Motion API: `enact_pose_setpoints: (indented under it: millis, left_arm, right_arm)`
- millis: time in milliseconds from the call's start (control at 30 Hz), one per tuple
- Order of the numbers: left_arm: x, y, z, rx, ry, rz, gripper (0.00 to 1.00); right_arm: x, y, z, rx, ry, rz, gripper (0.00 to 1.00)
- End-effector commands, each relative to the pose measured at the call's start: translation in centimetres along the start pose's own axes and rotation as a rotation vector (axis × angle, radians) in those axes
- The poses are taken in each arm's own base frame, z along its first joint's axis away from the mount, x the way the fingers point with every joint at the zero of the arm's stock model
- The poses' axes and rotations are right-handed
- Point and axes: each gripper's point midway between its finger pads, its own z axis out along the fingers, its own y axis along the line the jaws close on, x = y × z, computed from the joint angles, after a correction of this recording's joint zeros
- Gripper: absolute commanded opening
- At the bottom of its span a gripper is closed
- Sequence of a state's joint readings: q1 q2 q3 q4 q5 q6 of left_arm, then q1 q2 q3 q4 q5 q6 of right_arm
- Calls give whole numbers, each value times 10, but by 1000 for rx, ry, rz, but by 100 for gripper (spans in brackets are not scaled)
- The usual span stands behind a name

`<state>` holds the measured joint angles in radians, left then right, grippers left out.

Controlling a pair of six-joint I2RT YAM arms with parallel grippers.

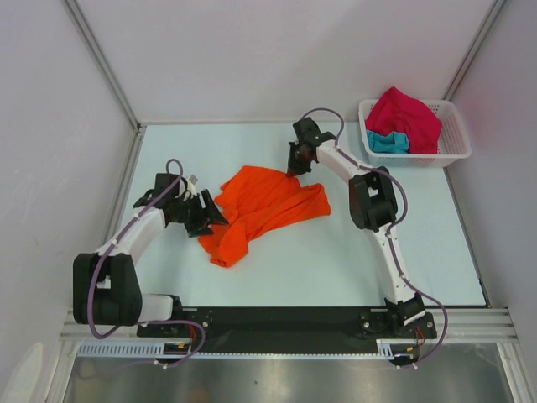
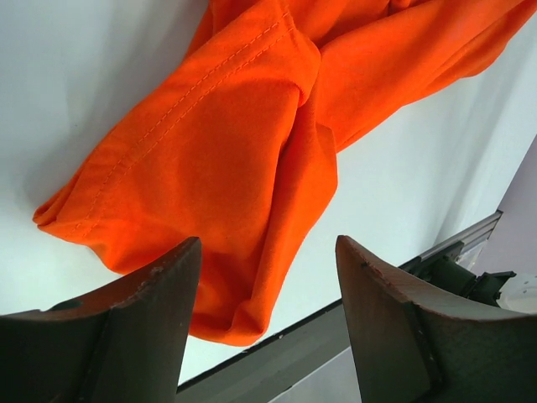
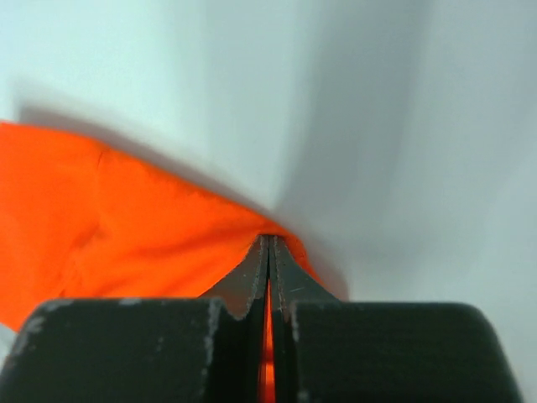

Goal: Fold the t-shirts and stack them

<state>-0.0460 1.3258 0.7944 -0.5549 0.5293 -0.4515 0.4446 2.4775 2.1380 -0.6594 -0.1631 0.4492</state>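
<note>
handling: soft, light, limp cloth by the look of its crumples; likely to sag and drag when lifted from 1 point, and unlikely to keep a fold without being pressed flat.
orange t-shirt (image 1: 267, 210): lying bunched and creased in the middle of the tabletop (image 1: 352, 260), between the 2 arms, with a stitched hem showing in the left wrist view.
right hand (image 3: 268, 252): closed tight, pinching a thin fold at the far edge of the orange t-shirt, cloth visible between the fingers.
left hand (image 2: 267, 242): spread wide, holding nothing, poised over the near left end of the orange t-shirt; contact with the cloth impossible to tell.
where to grip: best at a hem or corner, on a thin layer by the stitching, not on the thick bunch; 2 holds set well apart probably needed to pull it flat.
other t-shirts: crimson-pink t-shirt (image 1: 407, 117) and teal t-shirt (image 1: 388, 141) heaped in the white basket (image 1: 455, 138) at the far right, well apart from both hands.
risk: possible slip from so narrow a pinch, or extra layers dragged up with it.
</note>
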Motion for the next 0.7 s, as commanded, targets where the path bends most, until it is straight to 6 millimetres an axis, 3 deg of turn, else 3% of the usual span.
enact_pose_setpoints:
  millis: [0, 167, 333, 533, 567, 633, 667]
  left_arm:
    - [-19, -15, -1, 43, -41, 66, 70]
    - [-21, -13, 10, 56, -25, 34, 68]
    - [-22, -10, 22, 41, -19, 10, 68]
    - [-34, 27, 18, -250, -89, 34, 73]
    - [-36, 35, 14, -304, -103, 31, 74]
    - [-39, 42, 10, -356, -122, 25, 75]
    - [-40, 52, 6, -413, -132, 20, 75]
  right_arm:
    - [-50, -38, -8, 113, -132, 27, 0]
    - [-82, -51, -37, 161, -221, 40, 0]
    - [-94, -70, -53, 205, -254, 65, 0]
    - [-79, -62, -60, 178, -205, 57, 0]
    - [-67, -64, -57, 179, -173, 59, 1]
    - [-60, -56, -65, 170, -167, 41, 9]
    - [-56, -50, -69, 163, -167, 29, 18]
